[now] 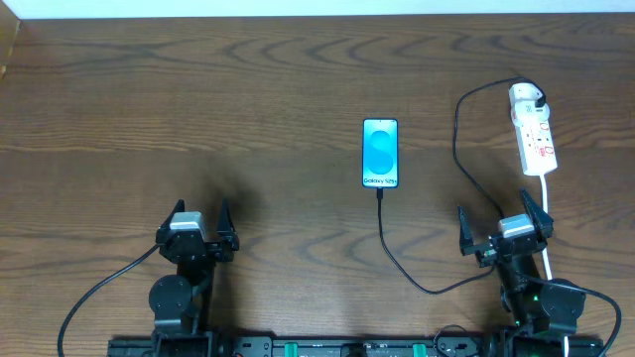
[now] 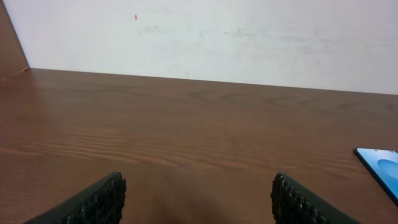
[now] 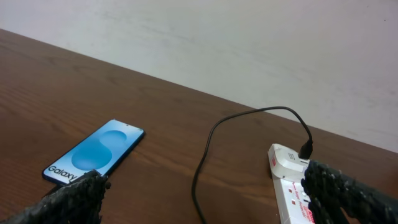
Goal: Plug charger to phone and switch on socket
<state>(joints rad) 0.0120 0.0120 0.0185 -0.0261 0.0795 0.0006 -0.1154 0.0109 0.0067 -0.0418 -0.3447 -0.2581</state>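
The phone [image 1: 380,153] lies flat mid-table, its blue screen lit; it also shows in the right wrist view [image 3: 94,152] and at the left wrist view's right edge [image 2: 380,165]. The black charger cable [image 1: 394,260] runs from the phone's near end, loops right and up to the white plug [image 1: 526,96] seated in the socket strip [image 1: 537,139]; in the right wrist view the cable [image 3: 205,149] reaches the plug [image 3: 287,160]. My left gripper [image 1: 198,234] is open and empty at the near left. My right gripper [image 1: 504,230] is open and empty, near the strip's near end.
The strip's thick white cord [image 1: 548,213] runs toward the near edge beside my right arm. A white wall [image 2: 205,37] stands behind the wooden table [image 1: 198,119].
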